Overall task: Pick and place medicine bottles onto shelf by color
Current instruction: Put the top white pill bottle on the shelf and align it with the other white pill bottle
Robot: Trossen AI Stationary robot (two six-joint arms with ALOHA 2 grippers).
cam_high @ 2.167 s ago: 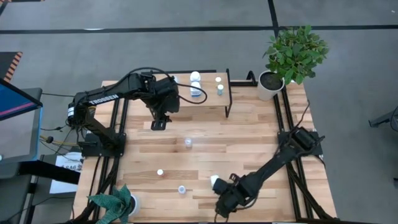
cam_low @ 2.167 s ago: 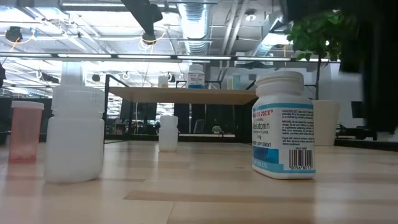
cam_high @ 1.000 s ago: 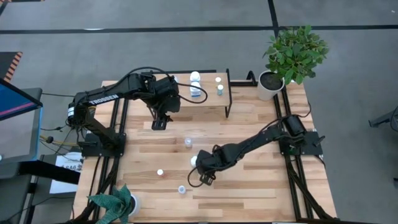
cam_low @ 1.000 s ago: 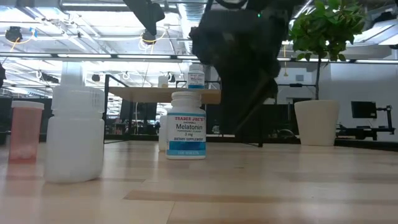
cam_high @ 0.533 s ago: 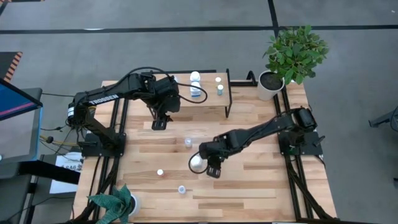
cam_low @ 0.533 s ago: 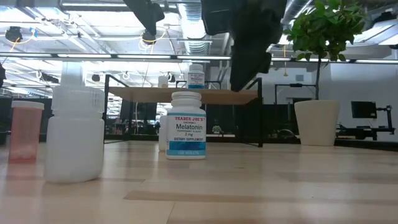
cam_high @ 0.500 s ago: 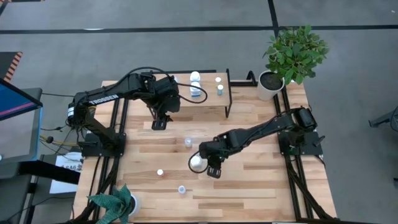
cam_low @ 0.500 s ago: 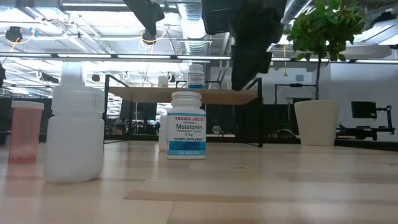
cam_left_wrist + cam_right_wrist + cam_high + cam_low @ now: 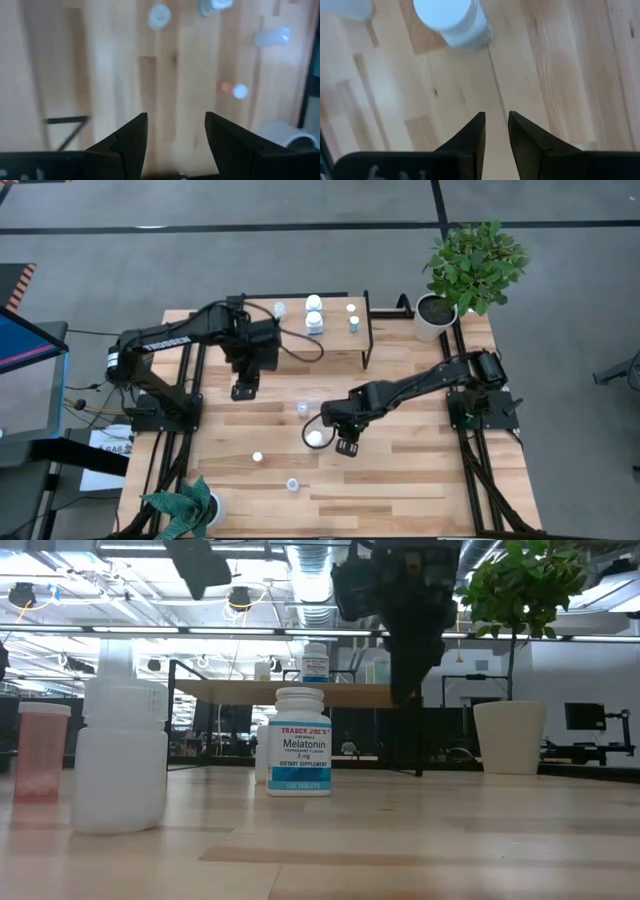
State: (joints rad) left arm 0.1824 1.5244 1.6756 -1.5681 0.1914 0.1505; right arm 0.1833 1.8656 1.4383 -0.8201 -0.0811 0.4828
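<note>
The shelf (image 9: 320,325) stands at the table's far edge and carries several small bottles (image 9: 314,323). A white Melatonin bottle (image 9: 317,438) stands upright on its base at mid-table. It also shows in the low view (image 9: 298,755) and the right wrist view (image 9: 452,17). My right gripper (image 9: 347,446) hovers just right of it, fingers pointing down with a narrow gap, empty (image 9: 496,132). My left gripper (image 9: 241,391) hangs open and empty above the table, near-left of the shelf (image 9: 176,131). Small bottles (image 9: 302,408), (image 9: 257,456), (image 9: 292,484) stand loose on the table.
A potted plant (image 9: 436,318) stands at the far right corner and another (image 9: 190,507) at the near left corner. In the low view a big white bottle (image 9: 120,755) and an orange one (image 9: 42,750) stand close to the camera.
My right gripper has gone up and toward the far side, and so has the Melatonin bottle, which now stands upright at mid-table. My left gripper has moved from the shelf toward the table's near left.
</note>
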